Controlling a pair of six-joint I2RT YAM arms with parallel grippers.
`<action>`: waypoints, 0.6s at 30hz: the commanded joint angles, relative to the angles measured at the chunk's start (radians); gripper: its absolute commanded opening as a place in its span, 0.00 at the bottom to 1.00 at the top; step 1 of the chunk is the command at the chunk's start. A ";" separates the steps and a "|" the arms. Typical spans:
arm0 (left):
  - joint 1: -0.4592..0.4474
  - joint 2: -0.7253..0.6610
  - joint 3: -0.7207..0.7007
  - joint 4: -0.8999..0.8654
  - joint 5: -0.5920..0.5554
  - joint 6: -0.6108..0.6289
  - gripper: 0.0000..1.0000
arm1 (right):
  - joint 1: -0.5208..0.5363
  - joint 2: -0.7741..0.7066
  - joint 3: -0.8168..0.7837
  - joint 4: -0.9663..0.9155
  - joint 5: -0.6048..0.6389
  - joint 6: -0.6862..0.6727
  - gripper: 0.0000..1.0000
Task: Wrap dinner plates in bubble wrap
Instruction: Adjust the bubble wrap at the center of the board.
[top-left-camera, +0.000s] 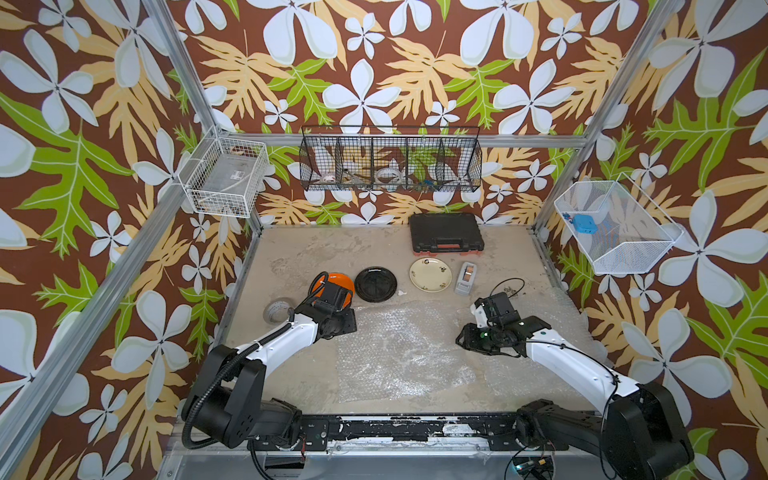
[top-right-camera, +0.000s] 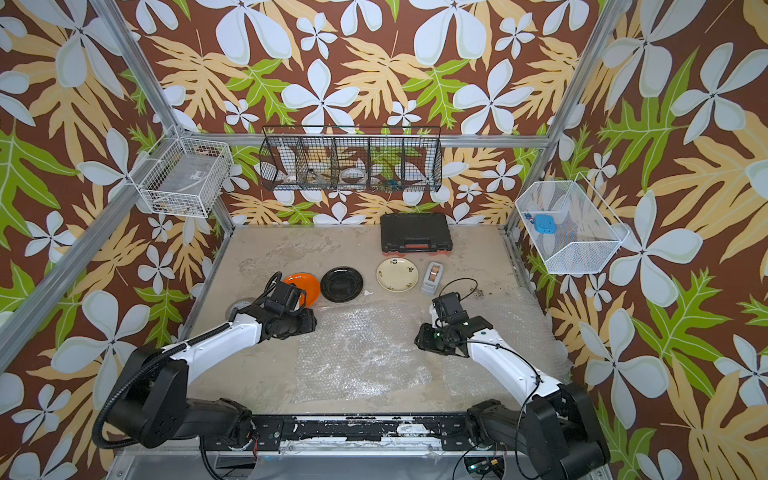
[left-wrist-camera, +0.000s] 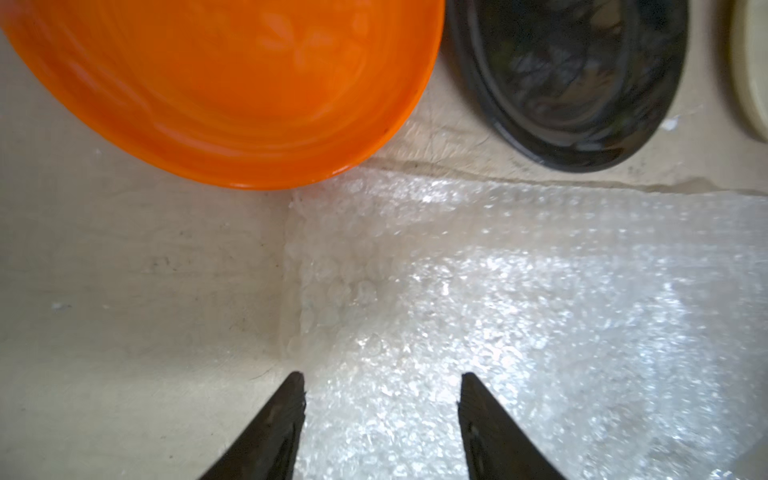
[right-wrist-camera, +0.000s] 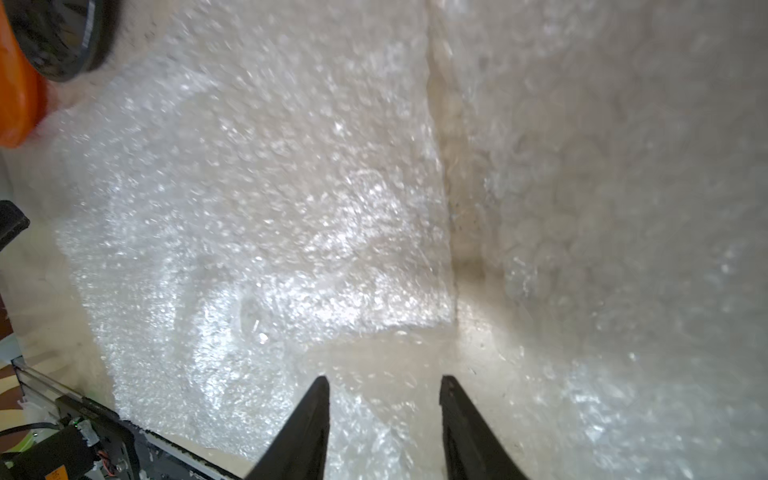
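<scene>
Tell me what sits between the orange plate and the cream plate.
The black plate lies in the row between the orange plate and the cream plate. Both top views show this.

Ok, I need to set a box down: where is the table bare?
Bare: the far-left stretch between black case and orange plate; also the near strip between left arm and bubble wrap. Crowded: the row from black plate past cream plate to tape dispenser; bubble wrap covers centre and right.
</scene>
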 joint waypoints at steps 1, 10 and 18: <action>-0.002 -0.026 0.027 -0.078 -0.003 0.009 0.61 | 0.001 0.015 0.037 0.051 -0.082 0.021 0.46; -0.049 -0.021 -0.073 -0.038 0.143 -0.047 0.59 | 0.007 0.260 0.080 0.411 -0.369 0.063 0.41; -0.049 0.034 -0.142 -0.030 0.044 -0.069 0.59 | -0.008 0.398 0.064 0.355 -0.197 0.000 0.41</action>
